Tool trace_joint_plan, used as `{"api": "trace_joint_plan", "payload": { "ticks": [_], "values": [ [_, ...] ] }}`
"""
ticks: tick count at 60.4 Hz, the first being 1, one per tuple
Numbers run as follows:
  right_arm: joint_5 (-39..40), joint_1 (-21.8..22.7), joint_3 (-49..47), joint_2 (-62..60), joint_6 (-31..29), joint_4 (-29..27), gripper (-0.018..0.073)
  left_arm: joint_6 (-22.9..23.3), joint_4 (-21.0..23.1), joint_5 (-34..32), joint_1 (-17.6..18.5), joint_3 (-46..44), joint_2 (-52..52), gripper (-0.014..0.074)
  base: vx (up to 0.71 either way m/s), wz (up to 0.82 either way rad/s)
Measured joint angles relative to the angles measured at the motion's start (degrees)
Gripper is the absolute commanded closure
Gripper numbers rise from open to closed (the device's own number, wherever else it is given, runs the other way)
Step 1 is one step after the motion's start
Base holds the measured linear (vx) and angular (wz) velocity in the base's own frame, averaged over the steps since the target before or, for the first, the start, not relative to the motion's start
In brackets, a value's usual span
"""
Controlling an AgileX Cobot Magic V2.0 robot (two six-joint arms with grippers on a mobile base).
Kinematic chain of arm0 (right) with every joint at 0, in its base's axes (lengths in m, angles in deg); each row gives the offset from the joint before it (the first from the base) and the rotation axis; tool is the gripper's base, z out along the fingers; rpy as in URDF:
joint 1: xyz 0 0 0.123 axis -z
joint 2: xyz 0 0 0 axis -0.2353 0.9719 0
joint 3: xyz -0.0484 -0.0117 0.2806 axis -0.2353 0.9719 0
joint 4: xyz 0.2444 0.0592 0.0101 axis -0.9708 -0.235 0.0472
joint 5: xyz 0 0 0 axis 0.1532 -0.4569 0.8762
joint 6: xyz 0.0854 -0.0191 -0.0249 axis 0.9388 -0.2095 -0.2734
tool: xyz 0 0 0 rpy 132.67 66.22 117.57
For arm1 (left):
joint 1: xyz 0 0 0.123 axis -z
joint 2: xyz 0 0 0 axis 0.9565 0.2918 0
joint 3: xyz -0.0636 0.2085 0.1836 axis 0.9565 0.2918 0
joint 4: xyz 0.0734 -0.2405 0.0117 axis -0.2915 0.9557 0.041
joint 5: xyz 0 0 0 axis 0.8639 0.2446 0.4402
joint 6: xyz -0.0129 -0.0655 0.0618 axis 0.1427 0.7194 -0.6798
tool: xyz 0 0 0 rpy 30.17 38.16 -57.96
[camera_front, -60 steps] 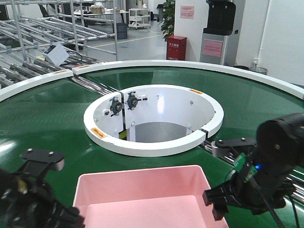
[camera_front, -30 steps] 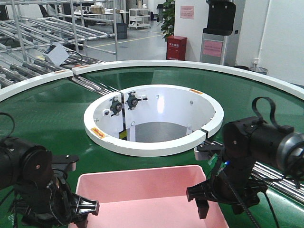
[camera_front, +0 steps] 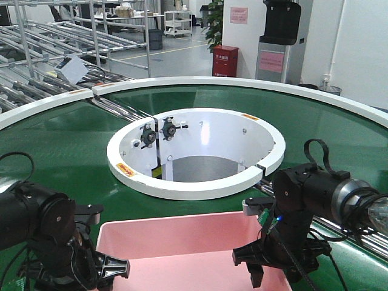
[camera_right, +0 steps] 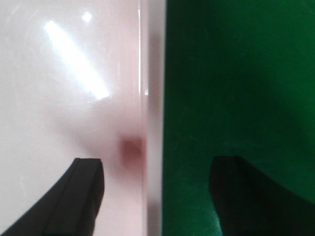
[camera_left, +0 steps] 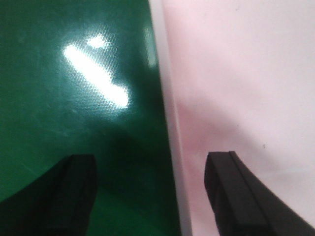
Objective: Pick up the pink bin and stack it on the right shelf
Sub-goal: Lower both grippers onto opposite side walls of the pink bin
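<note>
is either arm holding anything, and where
Nothing is held. The left tool and right tool are open, each straddling a side rim of the bin.

Front view forward-down; wrist views close overhead; all share pink bin

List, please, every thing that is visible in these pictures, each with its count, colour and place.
pale pink rectangular plastic tub: one, pink, on the near part of the belt, between the two arms
curved green conveyor belt: one, green, circling the centre
white ring-shaped guard: one, white, around the round central opening
red box-shaped cabinet: one, red, on the floor behind the belt
silver roller racks: several, silver, back left
left claw: one, black, open, astride the tub's left wall
right claw: one, black, open, astride the tub's right wall
</note>
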Motion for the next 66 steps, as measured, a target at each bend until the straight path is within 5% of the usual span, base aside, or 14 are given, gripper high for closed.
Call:
{"api": "trace_joint_plan", "payload": {
  "ticks": [27, 49, 66],
  "values": [
    [1.08, 0.0, 0.0, 0.0, 0.0, -0.61, 0.046, 0.13, 3.06, -1.11, 0.36, 0.0, 0.39, 0.0461, 0.0, 0.0],
    [1.3, 0.0, 0.0, 0.0, 0.0, -1.32, 0.052, 0.44, 3.48, -1.29, 0.47, 0.0, 0.39, 0.0503, 0.0, 0.0],
    [2.67, -0.06, 0.0, 0.0, 2.12, -1.05, 0.0519, 4.93, 0.51, -1.13, 0.98, 0.0, 0.27, 0.0503, 0.0, 0.0]
  ]
}}
